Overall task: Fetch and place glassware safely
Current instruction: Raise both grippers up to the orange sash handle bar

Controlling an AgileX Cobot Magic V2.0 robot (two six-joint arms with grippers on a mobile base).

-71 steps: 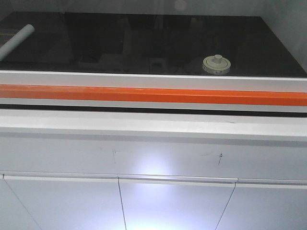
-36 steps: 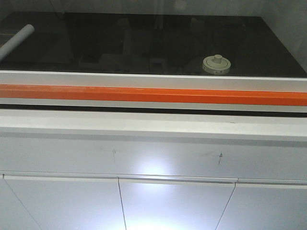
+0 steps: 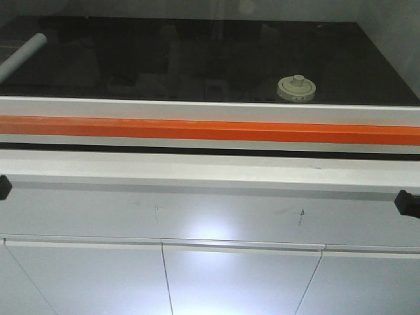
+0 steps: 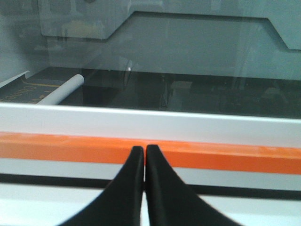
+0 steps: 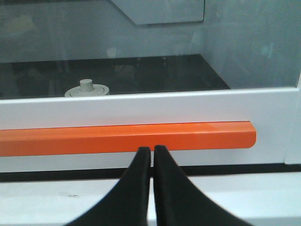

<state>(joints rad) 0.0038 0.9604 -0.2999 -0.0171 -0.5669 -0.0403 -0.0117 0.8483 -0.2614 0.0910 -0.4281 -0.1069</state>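
Observation:
The glassware [image 3: 296,88], a squat jar with a cream-white knobbed lid, stands on the black worktop behind a glass pane, right of centre; in the right wrist view the glassware [image 5: 87,89] peeks over the white sill. My left gripper [image 4: 144,149] is shut with nothing in it, pointing at the orange bar [image 4: 211,157]. My right gripper [image 5: 152,150] is shut too, just below the orange bar [image 5: 127,137]. In the front view, only dark tips of the left gripper [image 3: 3,186] and right gripper [image 3: 407,203] show at the frame edges.
A white cylindrical tube [image 3: 23,56] lies at the worktop's far left, also seen as the tube [image 4: 62,90] from the left wrist. A white sill [image 3: 210,109] and white ledge [image 3: 210,168] run across the front. White cabinet doors [image 3: 236,282] sit below.
Both grippers' dark tips have come into the front view at the left and right edges, level with the white ledge. The jar and the tube have not moved.

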